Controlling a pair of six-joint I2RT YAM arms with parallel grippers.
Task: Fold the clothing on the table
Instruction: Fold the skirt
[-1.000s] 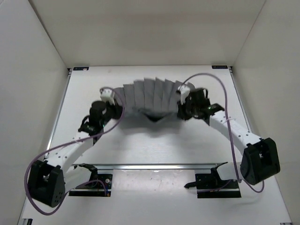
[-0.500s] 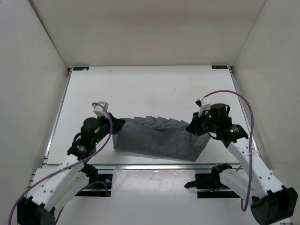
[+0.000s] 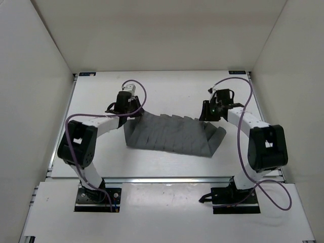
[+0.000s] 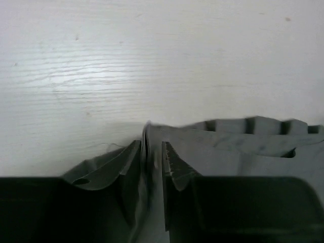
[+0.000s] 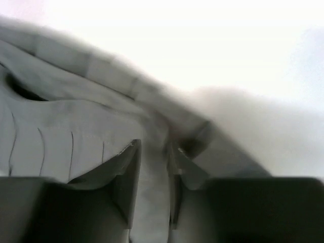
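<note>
The clothing (image 3: 172,135), a dark grey pleated skirt, lies folded in a wide band across the middle of the white table (image 3: 167,91). My left gripper (image 3: 132,112) sits at the skirt's far left corner. In the left wrist view its jaws (image 4: 152,152) stand slightly open, with a fold of the skirt (image 4: 243,147) still between them. My right gripper (image 3: 206,115) is at the skirt's far right corner. Its jaws (image 5: 154,149) are also a little open, with grey fabric (image 5: 66,126) running through the gap.
Purple cables (image 3: 139,88) loop over both arms. A metal rail (image 3: 167,178) runs along the table's near edge, with the arm bases behind it. White walls close in the table on the left, right and far sides.
Both grippers have moved from the near side toward the far side, taking the skirt's edge with them. Their jaws, shut on the fabric before, have parted a little.
</note>
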